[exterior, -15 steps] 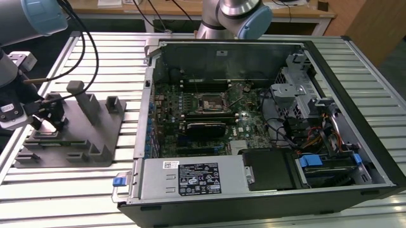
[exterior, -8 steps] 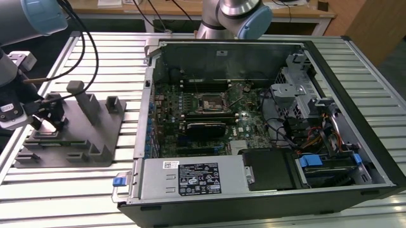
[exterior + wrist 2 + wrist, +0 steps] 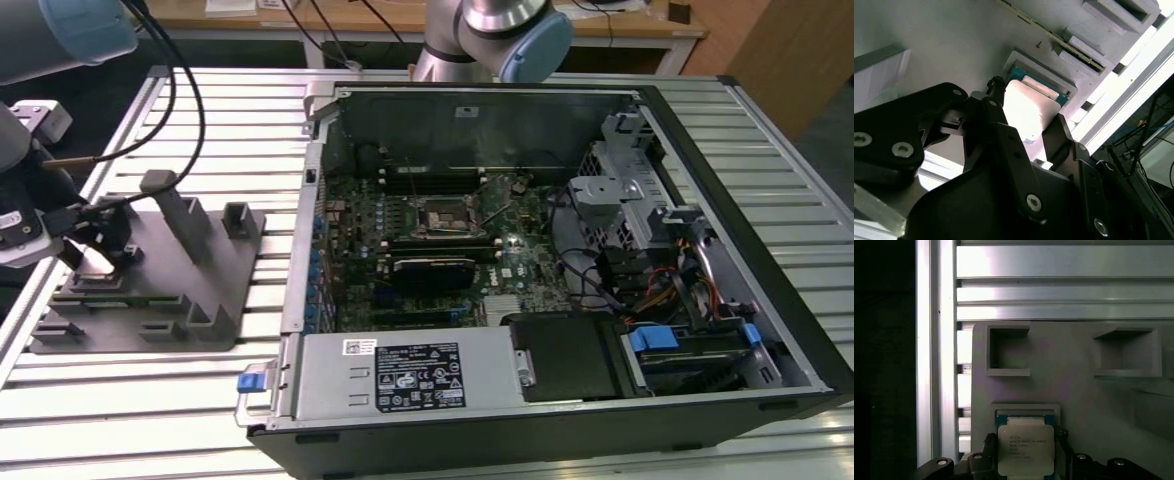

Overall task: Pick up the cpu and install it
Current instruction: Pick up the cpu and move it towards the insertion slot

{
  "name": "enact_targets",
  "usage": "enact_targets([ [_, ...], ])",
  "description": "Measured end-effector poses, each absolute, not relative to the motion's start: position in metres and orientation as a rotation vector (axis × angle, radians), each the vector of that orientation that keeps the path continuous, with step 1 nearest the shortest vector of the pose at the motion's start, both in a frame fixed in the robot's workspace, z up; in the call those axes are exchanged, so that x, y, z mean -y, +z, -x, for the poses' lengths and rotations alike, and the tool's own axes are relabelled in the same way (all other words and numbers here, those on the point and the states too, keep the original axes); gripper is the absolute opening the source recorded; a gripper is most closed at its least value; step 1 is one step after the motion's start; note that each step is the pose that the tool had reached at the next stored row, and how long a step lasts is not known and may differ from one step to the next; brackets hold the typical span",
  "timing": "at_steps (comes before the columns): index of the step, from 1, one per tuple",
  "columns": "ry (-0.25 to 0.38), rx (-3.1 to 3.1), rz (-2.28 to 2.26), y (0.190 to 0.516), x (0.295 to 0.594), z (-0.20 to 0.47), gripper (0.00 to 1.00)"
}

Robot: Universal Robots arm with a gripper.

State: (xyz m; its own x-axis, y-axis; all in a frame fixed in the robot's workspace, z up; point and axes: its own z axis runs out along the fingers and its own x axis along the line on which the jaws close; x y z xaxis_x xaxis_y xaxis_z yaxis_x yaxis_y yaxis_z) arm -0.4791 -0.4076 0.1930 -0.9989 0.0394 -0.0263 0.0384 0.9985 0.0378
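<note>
Claw low over the grey fixture, narrowed to the width of the cpu and clamped on it, one black finger pressed to each of two opposite edges, no gap to be seen in both wrist views. Cpu flat, silvery top up, framed by a shallow square recess in the fixture, with a strip of green board edge showing at one side. Two square pockets sunk in the same grey surface farther on. Seen from the exterior view: fixture on the slatted metal desk at the exterior view's left, upright posts just beside the claw, arm reaching in from the left edge. Open computer case well apart toward the exterior view's right, motherboard exposed, square socket near the board's middle, grey power supply box along the near side.
</note>
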Motion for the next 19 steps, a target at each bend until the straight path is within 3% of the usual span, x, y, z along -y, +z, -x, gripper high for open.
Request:
enact_targets([
  [19, 0.058, -3.113, -0.061, 0.227, 0.408, 0.479, 0.54],
])
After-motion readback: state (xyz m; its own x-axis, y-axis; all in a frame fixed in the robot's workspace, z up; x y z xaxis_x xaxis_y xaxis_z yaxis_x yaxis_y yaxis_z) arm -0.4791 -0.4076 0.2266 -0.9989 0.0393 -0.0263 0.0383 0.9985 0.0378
